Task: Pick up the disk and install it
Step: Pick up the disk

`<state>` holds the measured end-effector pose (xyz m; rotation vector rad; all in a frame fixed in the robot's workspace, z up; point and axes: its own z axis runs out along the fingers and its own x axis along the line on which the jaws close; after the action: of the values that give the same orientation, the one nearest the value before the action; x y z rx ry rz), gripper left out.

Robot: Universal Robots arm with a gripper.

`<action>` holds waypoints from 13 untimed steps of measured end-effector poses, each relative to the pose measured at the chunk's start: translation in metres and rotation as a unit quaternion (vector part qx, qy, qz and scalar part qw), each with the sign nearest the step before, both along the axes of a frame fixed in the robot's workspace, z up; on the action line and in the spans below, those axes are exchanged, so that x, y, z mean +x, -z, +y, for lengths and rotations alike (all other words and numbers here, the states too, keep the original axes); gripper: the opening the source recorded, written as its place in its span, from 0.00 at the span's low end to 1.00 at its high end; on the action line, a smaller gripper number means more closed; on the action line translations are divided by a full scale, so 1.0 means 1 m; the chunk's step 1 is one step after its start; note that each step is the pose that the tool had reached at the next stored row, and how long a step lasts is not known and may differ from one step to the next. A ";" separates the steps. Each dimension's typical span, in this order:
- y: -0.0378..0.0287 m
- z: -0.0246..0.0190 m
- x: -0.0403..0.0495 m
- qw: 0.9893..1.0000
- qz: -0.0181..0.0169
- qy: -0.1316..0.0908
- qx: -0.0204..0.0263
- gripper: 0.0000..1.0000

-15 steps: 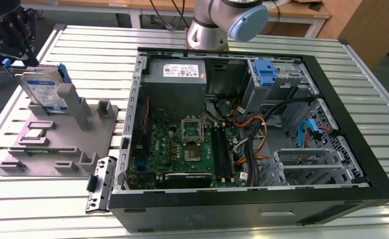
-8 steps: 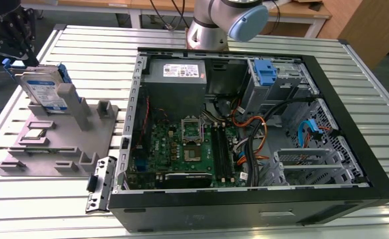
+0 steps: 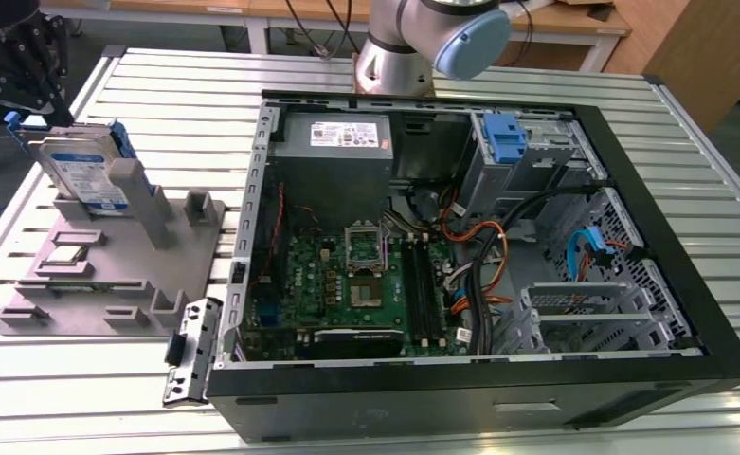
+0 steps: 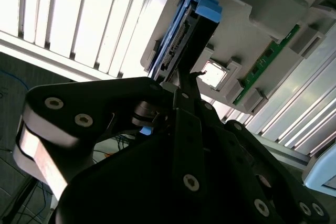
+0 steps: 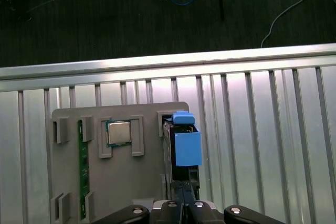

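The disk [image 3: 85, 175] stands on edge in a slot of the grey holder plate [image 3: 104, 275] at the exterior view's left, silver with a white and blue label and blue side rails. My gripper [image 3: 26, 100] hangs just above its far upper corner. In the second wrist view the gripper [image 4: 181, 85] has its fingertips drawn together at the connector end of the disk [image 4: 181, 35]. In the first wrist view the gripper [image 5: 184, 200] sits directly over the disk [image 5: 181, 150], whose blue rail faces the camera. I cannot tell whether the fingertips touch the disk.
The open computer case [image 3: 673, 284] lies on the slatted metal table, with a grey power-supply box [image 3: 338, 142] and a drive bay with a blue latch [image 3: 505, 137] at its far side. A processor chip [image 5: 119, 132] and a green memory stick [image 5: 81, 171] rest on the holder plate.
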<state>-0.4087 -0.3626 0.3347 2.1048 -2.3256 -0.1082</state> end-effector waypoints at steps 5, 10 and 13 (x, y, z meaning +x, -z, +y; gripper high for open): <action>0.0000 0.0000 0.0000 1.000 0.000 0.000 0.000 0.10; 0.0000 0.0000 0.0000 1.000 0.000 0.000 0.000 0.11; 0.0000 0.0000 0.0000 1.000 0.000 0.000 0.000 0.23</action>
<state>-0.4087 -0.3626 0.3347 2.1049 -2.3257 -0.1084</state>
